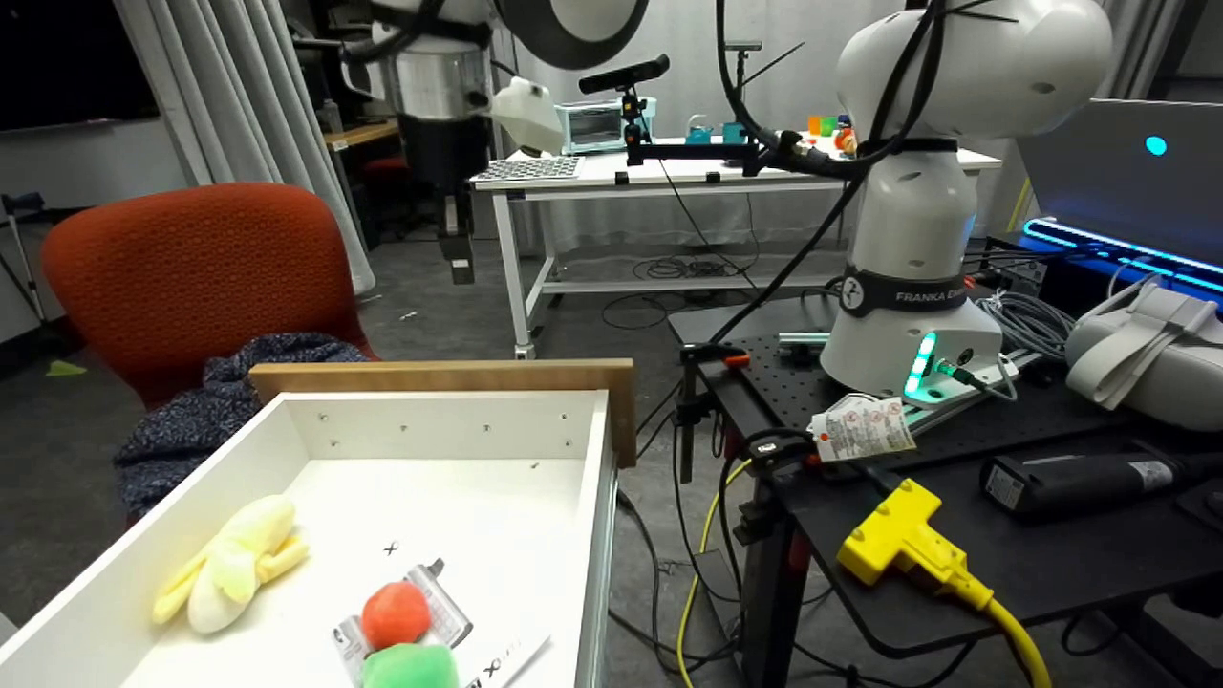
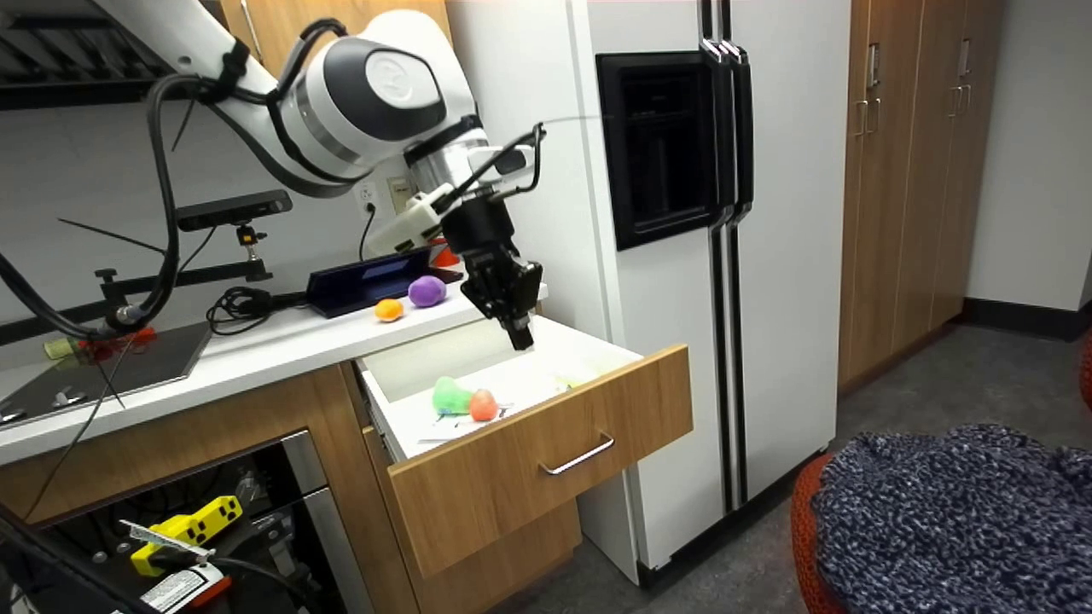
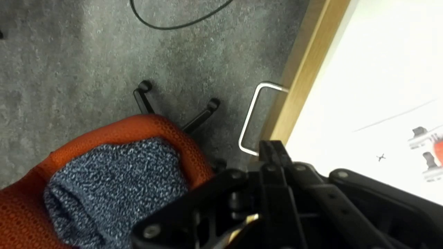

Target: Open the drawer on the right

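Note:
The drawer point(image 1: 334, 425) is pulled far out in both exterior views point(image 2: 512, 477), with a wooden front board and white inside. Its metal handle point(image 2: 578, 458) is on the front board and also shows in the wrist view point(image 3: 250, 114). A yellow plush toy point(image 1: 234, 569), a red ball point(image 1: 396, 614) and a green object point(image 1: 411, 666) lie inside. My gripper point(image 2: 520, 343) is above the drawer near the front board, apart from it in an exterior view. In the wrist view, the gripper point(image 3: 271, 142) has its fingers together, empty, overlapping the wooden rim beside one end of the handle.
An orange chair point(image 1: 201, 258) with a dark speckled cloth point(image 3: 117, 193) stands before the drawer. A white fridge point(image 2: 785, 213) stands beside it. A white counter point(image 2: 281, 354) holds a purple ball point(image 2: 426, 291) and an orange one point(image 2: 389, 309). Cables hang near the arm's table point(image 1: 955, 564).

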